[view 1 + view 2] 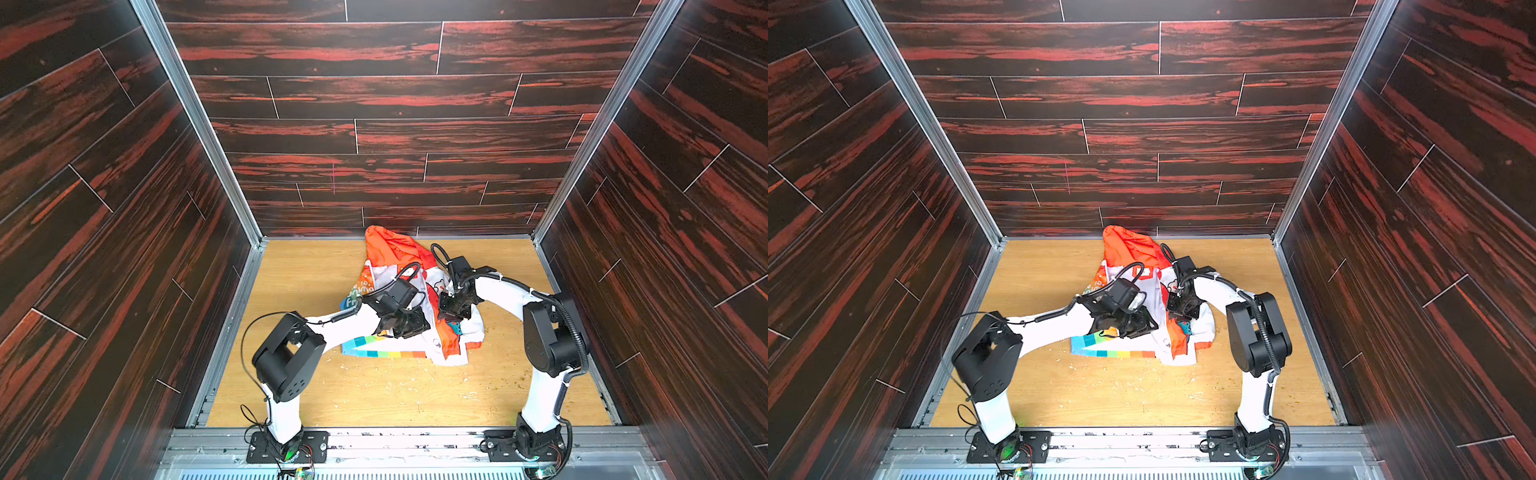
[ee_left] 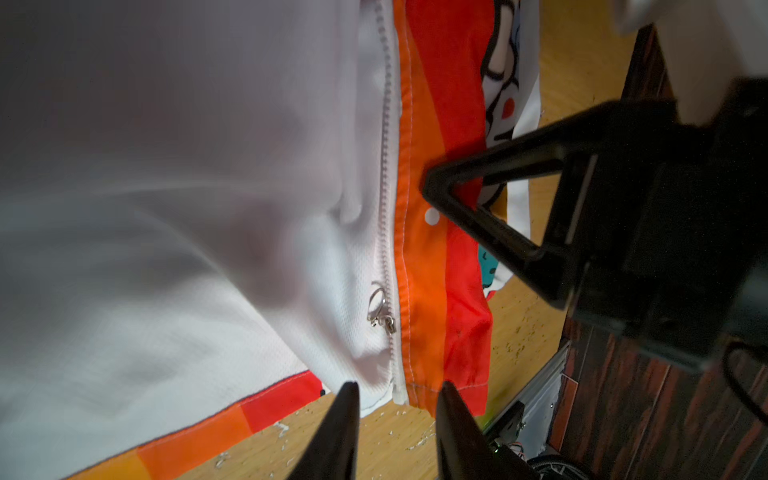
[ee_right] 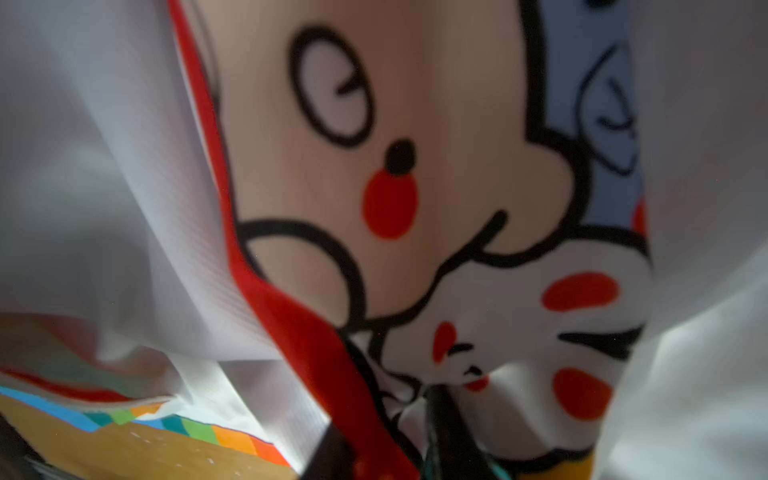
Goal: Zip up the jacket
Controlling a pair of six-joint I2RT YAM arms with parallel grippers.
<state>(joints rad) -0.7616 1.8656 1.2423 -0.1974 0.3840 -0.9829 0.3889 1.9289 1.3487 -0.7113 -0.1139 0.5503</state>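
Note:
The jacket (image 1: pixel 395 253) (image 1: pixel 1129 245) lies crumpled at the back middle of the table, orange hood toward the rear wall and rainbow hem (image 1: pixel 386 353) toward the front. My right gripper is down at its front; my left one is above it. In the left wrist view the metal zipper slider (image 2: pixel 380 311) sits low on the white zipper tape (image 2: pixel 385 166), beside the orange front strip (image 2: pixel 424 266). My left gripper (image 2: pixel 399 392) (image 1: pixel 405 328) stands open, its tips toward the zipper's bottom end at the hem. My right gripper (image 3: pixel 386 432) (image 1: pixel 453 309) is closing on the red-orange front edge further up; one of its fingers (image 2: pixel 490 166) shows there.
The wooden tabletop (image 1: pixel 374 399) carries scattered white crumbs near the hem and front. Dark wood-patterned walls (image 1: pixel 124 249) with aluminium posts close in three sides. Both arm bases stand on the metal rail (image 1: pixel 415 440) at the front edge.

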